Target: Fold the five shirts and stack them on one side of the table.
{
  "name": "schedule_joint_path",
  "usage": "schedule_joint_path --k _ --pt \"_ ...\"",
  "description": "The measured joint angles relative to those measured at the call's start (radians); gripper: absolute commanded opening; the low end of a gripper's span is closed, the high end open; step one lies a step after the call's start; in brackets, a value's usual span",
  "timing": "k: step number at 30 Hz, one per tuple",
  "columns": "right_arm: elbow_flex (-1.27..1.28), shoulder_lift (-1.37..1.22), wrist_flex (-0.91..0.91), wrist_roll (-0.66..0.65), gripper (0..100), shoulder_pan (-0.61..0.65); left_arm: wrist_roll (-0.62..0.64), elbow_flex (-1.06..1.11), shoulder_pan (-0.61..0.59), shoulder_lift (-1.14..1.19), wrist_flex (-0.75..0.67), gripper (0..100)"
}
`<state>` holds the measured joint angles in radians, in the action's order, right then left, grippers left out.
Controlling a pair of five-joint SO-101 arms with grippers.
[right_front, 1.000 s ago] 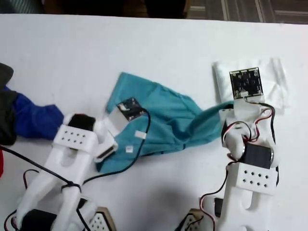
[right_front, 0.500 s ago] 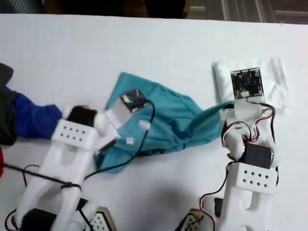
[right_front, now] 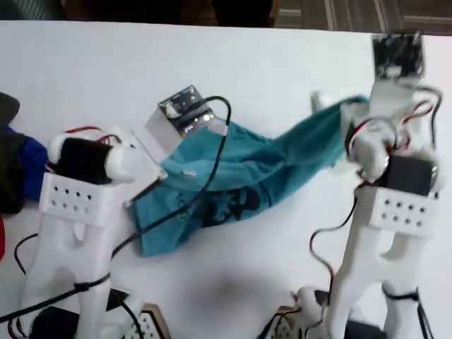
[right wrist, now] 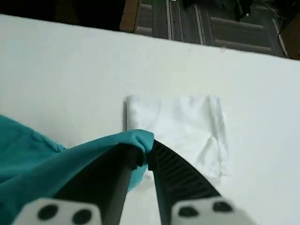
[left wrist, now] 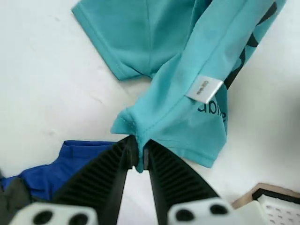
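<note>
A teal shirt with dark print is held between both arms, its middle still resting on the white table. My left gripper is shut on one bunched edge of the teal shirt, lifted off the table. My right gripper is shut on the opposite end of the teal shirt, raised high. A folded white shirt lies flat on the table below and beyond the right gripper. A blue shirt lies on the table under the left gripper, at the table's left edge in the high view.
Dark clothing is piled with the blue shirt at the left edge, with a bit of red below it. A wooden-edged base sits near the front. Bare table stretches across the back and middle front.
Both arms have risen, lifting the teal shirt's two held ends, while the rest still lies loose on the table. The right gripper moved back and up over the white shirt; the left arm lifted its end.
</note>
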<state>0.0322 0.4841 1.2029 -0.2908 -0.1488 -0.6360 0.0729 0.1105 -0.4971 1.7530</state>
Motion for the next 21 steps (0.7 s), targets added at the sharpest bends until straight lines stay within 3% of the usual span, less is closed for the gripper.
schedule_joint_path --k 8,15,21 --pt "-0.552 -0.190 0.160 0.000 1.8 0.000 0.000 -0.209 0.000 0.000 0.000 3" --pt "-0.833 -0.209 0.218 0.018 1.8 -0.051 -0.002 -0.399 -0.075 0.000 0.015 3" --pt "-0.876 -0.209 0.295 0.261 1.8 -0.118 -0.002 -0.532 -0.135 -0.002 0.015 3"
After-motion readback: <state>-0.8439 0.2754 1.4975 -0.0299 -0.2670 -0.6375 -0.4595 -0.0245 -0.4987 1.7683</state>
